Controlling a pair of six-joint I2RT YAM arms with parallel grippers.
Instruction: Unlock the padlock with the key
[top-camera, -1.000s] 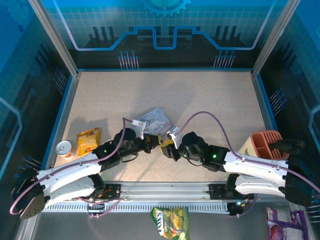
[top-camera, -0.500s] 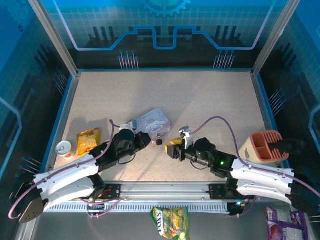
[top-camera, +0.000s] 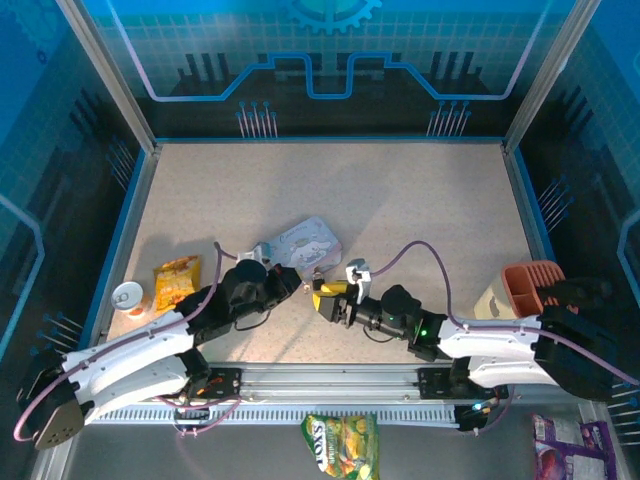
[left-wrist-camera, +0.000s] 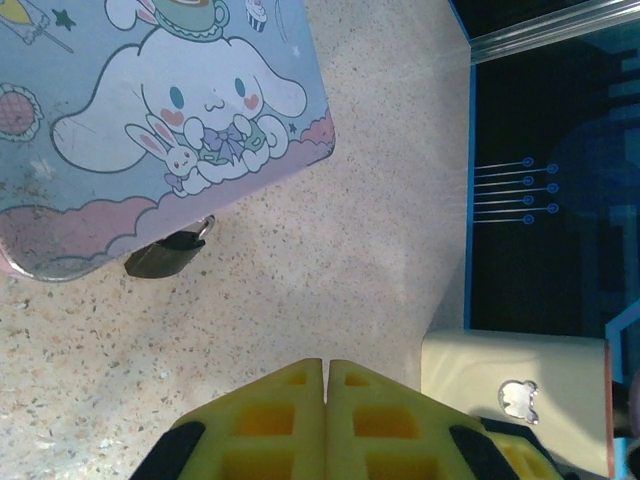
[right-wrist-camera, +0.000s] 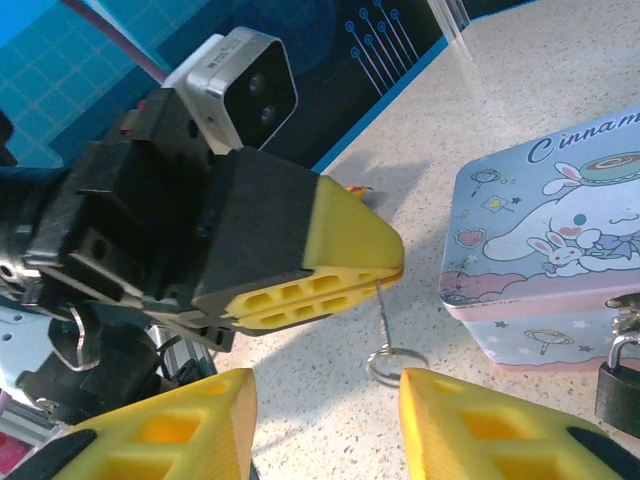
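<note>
White arm shells (top-camera: 130, 355) w/ black joints (top-camera: 245, 285); purple cables (top-camera: 415, 245); yellow honeycomb claw pads (left-wrist-camera: 290, 420); green LED (top-camera: 421, 333).

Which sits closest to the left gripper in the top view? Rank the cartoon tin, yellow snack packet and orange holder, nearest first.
1. Cartoon tin, just beyond the left gripper.
2. Yellow snack packet, off to its left.
3. Orange holder, at the table's right edge.

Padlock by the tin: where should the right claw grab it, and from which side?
Take the padlock by its dark square body, pinching the flat faces, coming from the open tabletop side, away from the tin. Its thin shackle points into the tin's edge, so that end is crowded and probably too slim to hold steady.
</note>
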